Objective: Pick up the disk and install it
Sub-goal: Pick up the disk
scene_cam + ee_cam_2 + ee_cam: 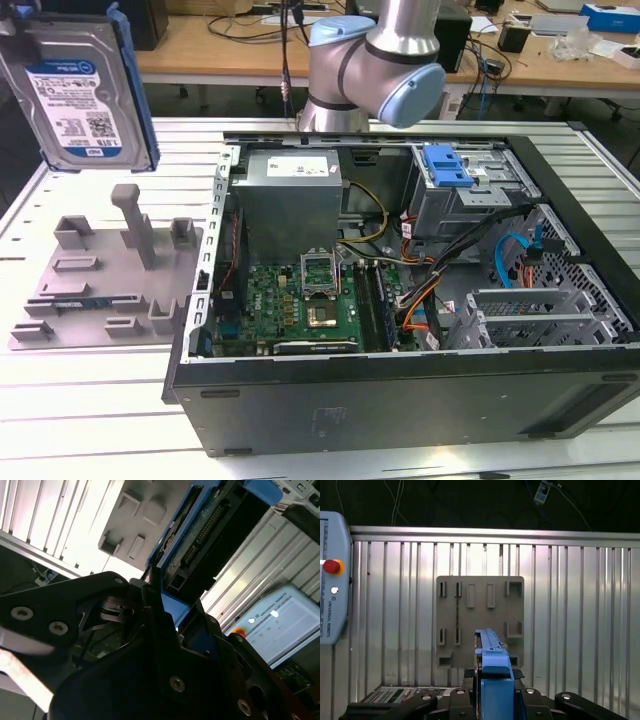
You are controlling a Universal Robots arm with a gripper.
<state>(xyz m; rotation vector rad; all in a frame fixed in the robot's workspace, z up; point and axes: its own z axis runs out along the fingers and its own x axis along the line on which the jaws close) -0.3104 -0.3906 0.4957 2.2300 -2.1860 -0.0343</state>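
Up at the far corner on the exterior view's left, the disk [82, 88] hangs upright in the air with its label facing the camera. Its blue bracket runs down the edge on the exterior view's right. It is well above the grey fixture tray [100, 285] and touches nothing below it. The gripper [495, 702] is clamped on the disk: in the first wrist view its black jaws sit tight against both flat sides of the blue bracket, whose narrow edge points down at the tray. In the second wrist view the disk's circuit-board side and its row of connectors stick out beyond the gripper body. There is free air on every side of the disk. The tray's tallest post [135, 220] stands beneath it and slightly toward the exterior view's right, well apart from the disk's lower edge. The tray lies flat on the slatted metal table [80, 420], just beside the open computer case [400, 400], whose side wall rises between the tray and the case interior. Inside the case, the power supply [290, 195] sits against the wall nearest the tray, with the motherboard [300, 305] in front of it. The drive cage [480, 205] with its blue latch [445, 165] stands toward the exterior view's right, and a bundle of cables [460, 245] crosses the space between the cage and the board. The robot arm [375, 60] rises behind the case. In the first wrist view a teach pendant [332, 580] lies on the table near the tray.
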